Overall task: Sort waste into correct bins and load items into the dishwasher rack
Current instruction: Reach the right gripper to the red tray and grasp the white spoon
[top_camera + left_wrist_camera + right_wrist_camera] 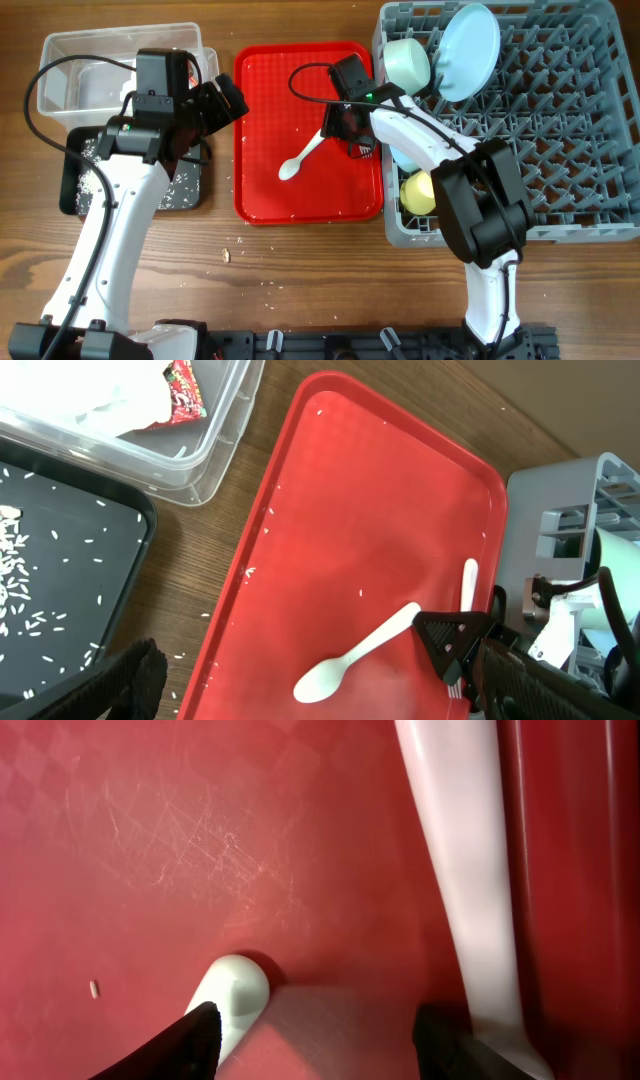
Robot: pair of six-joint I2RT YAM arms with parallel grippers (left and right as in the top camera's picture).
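Observation:
A white spoon (pixel 303 160) lies on the red tray (pixel 270 200), with a white fork (pixel 468 585) beside it at the tray's right edge. My right gripper (pixel 352 140) is open and low over the tray. In the right wrist view its fingers (pixel 320 1045) straddle the spoon's handle end (pixel 235 990), with the fork handle (pixel 455 870) to the right. My left gripper (pixel 222 100) is open and empty above the tray's left edge (pixel 330 680). The grey rack (pixel 560 150) holds the blue plate (pixel 470 50), a blue bowl (pixel 405 62) and the yellow cup (pixel 418 192).
The clear box (pixel 70 60) at the back left holds the white napkin and red wrapper (pixel 185 390). The black tray (pixel 75 190) in front of it holds crumbs (pixel 15 560). A few crumbs (pixel 226 255) lie on the wooden table.

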